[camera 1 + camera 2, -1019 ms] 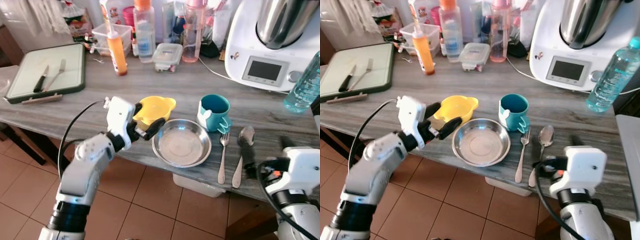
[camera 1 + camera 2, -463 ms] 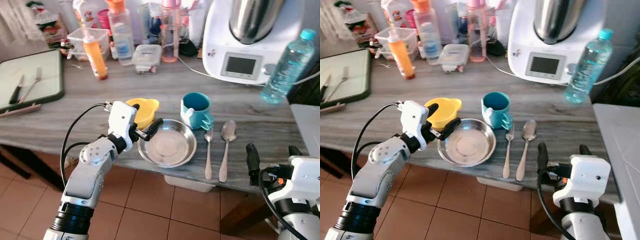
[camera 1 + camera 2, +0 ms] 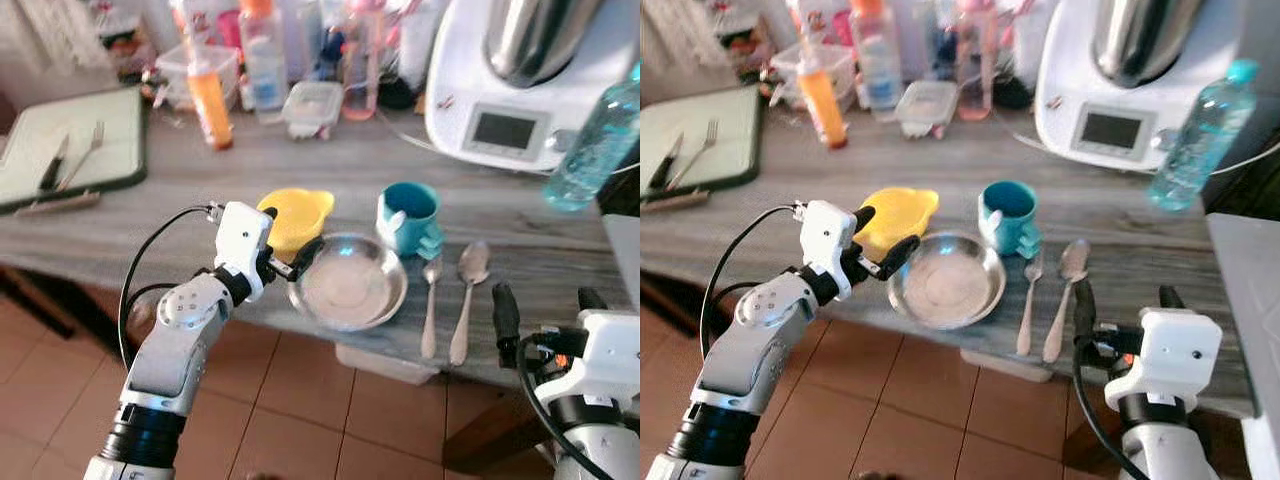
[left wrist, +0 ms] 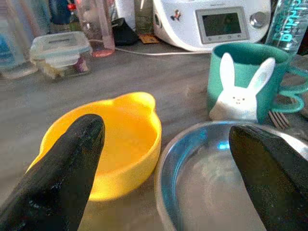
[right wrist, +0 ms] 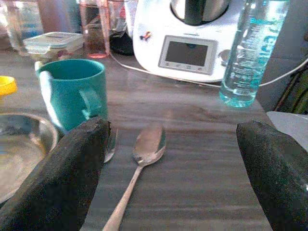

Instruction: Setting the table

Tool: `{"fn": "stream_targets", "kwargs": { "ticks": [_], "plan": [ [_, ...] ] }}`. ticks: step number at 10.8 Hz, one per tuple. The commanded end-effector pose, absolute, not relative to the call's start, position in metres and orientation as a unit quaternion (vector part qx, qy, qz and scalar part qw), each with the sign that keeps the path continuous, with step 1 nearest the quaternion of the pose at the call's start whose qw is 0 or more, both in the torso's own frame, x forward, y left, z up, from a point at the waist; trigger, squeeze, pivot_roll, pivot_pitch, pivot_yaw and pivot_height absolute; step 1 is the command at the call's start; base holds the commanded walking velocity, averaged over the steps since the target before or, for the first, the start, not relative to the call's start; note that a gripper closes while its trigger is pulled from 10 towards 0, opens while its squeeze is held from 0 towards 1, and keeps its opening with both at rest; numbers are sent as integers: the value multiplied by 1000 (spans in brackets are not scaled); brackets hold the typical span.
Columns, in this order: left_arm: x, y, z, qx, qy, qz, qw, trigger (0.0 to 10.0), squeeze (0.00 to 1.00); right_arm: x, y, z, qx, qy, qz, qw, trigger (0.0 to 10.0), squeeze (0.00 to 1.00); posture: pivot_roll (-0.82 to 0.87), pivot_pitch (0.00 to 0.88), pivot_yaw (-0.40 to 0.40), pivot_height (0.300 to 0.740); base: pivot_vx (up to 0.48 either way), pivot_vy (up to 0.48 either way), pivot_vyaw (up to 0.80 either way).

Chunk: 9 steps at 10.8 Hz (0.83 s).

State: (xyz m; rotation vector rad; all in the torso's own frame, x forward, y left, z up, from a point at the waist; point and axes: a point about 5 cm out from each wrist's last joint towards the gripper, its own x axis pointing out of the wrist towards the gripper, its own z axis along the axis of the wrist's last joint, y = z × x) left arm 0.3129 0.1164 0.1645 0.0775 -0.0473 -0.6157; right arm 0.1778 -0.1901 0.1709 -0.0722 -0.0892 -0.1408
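One grey wood-grain table, terracotta floor tiles below, left tool wide, right tool wide.

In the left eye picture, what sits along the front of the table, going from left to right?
Yellow bowl → steel plate → teal mug → fork → spoon.

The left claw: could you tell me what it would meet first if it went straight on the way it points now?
Probably the white kitchen machine at the back: the left claw, open, points nearly level, above the yellow bowl and the steel plate. Depth is uncertain.
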Motion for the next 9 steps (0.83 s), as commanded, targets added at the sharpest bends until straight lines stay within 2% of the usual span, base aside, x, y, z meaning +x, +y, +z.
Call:
{"fn": "stream_targets", "kwargs": {
  "ticks": [1, 9],
  "plan": [
    [314, 120, 164, 46, -19, -299, 953, 10000, 0, 177, -188, 171, -33, -47, -67, 996, 10000, 0, -58, 86, 58, 740, -289, 0, 0],
    [312, 114, 164, 48, -17, -312, 949, 10000, 0, 178, -189, 170, -28, -46, -71, 996, 10000, 0, -64, 88, 57, 740, -298, 0, 0]
  ]
}}
